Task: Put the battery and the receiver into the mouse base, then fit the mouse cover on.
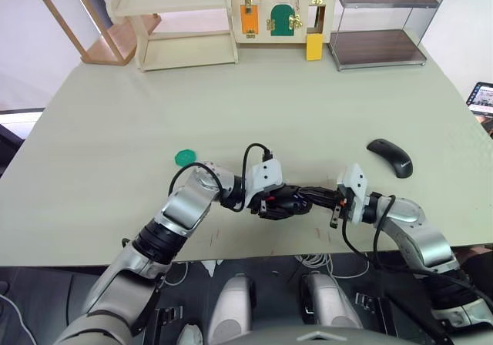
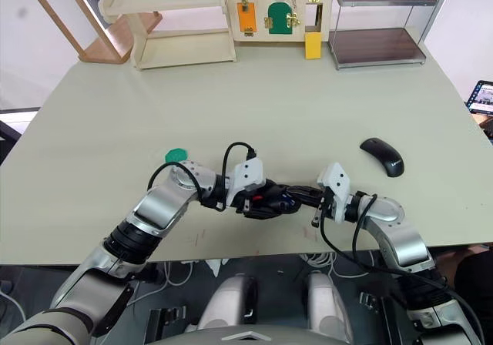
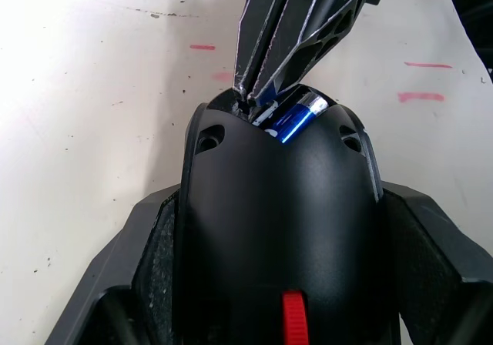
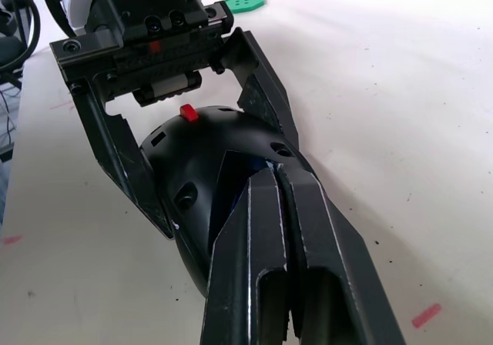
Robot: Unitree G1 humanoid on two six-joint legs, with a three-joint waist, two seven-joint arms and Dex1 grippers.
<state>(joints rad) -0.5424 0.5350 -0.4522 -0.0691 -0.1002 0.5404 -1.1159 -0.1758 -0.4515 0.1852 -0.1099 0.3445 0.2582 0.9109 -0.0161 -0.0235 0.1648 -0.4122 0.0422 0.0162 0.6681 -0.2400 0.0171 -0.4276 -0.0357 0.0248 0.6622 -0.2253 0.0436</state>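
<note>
left end effector (image 4: 189, 152) clamps black, red-patched mouse base (image 3: 281, 229).

Both arms are silver-grey metal with black ribbed joints and white wrist housings. Black cables loop over each wrist. The left gripper (image 1: 296, 199) and right gripper (image 1: 306, 196) have black, ribbed, tapered fingers.

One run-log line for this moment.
left end effector: holding mouse base | right end effector: closed, tips at battery in compartment | mouse cover: on table, untouched
</note>
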